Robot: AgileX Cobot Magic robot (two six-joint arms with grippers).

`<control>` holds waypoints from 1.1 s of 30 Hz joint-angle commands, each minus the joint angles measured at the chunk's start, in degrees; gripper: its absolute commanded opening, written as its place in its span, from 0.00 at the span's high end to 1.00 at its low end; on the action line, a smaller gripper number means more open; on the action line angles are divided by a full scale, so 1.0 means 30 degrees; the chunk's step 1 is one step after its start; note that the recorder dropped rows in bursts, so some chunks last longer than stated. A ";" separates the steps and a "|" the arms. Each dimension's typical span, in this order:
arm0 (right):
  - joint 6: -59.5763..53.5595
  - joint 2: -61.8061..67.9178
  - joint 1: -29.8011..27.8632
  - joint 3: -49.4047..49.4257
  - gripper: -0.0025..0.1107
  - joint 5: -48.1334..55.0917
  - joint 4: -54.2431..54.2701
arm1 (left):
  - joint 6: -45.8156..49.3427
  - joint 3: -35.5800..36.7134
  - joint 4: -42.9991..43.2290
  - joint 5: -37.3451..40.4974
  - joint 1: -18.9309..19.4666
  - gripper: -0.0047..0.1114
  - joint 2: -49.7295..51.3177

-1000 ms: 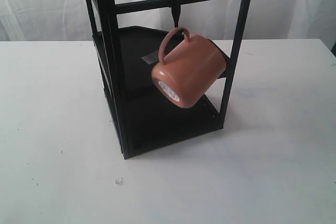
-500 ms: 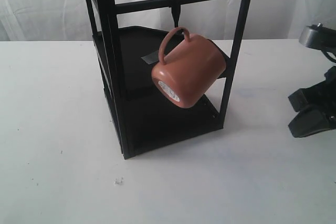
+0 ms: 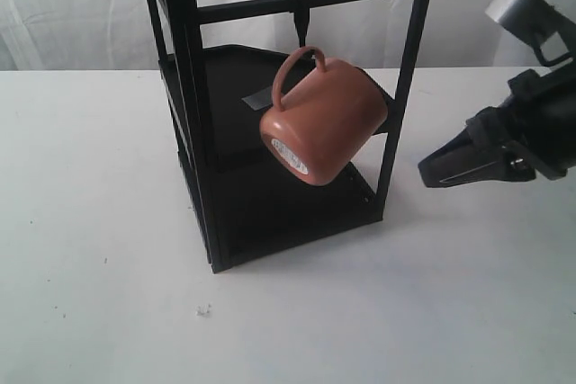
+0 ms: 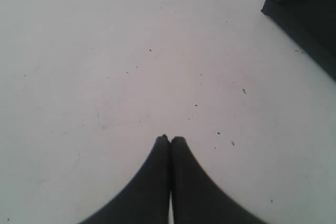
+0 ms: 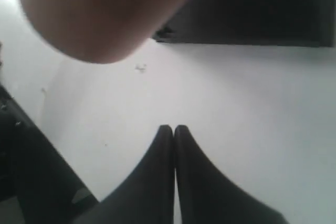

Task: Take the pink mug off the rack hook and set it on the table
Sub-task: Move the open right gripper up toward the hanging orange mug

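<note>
Jaws of both arms pressed together, empty; pink mug on rack hook, cropped in right wrist view.

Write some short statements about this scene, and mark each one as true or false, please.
1. The pink mug hangs by its handle from the rack hook. True.
2. The right end effector grips the mug. False: it is shut on nothing and is apart from the mug, off to the side of the rack.
3. The white label on the mug's base faces the exterior camera. True.
4. The left end effector is open. False: its fingers are pressed together above the bare table.
5. The mug stands upright on the table. False: it hangs tilted, above the rack's lower shelf.
</note>
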 commanded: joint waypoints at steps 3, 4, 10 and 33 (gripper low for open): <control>-0.1661 -0.0030 0.1550 -0.0113 0.98 0.1140 0.0882 | -0.0021 0.0042 -0.0038 0.0016 -0.0144 0.96 -0.0096; -0.1661 -0.0030 0.1861 -0.0113 0.98 0.1140 0.0882 | -0.0021 0.0042 -0.0038 0.0016 -0.0144 0.96 -0.0096; -0.2153 -0.0030 0.3488 -0.0113 0.98 0.1140 0.0882 | -0.0021 0.0042 -0.0038 0.0016 -0.0144 0.96 -0.0096; 0.2427 -0.2149 0.4195 -0.3531 0.91 0.1140 -0.5757 | -0.0021 0.0042 -0.0038 0.0016 -0.0144 0.96 -0.0096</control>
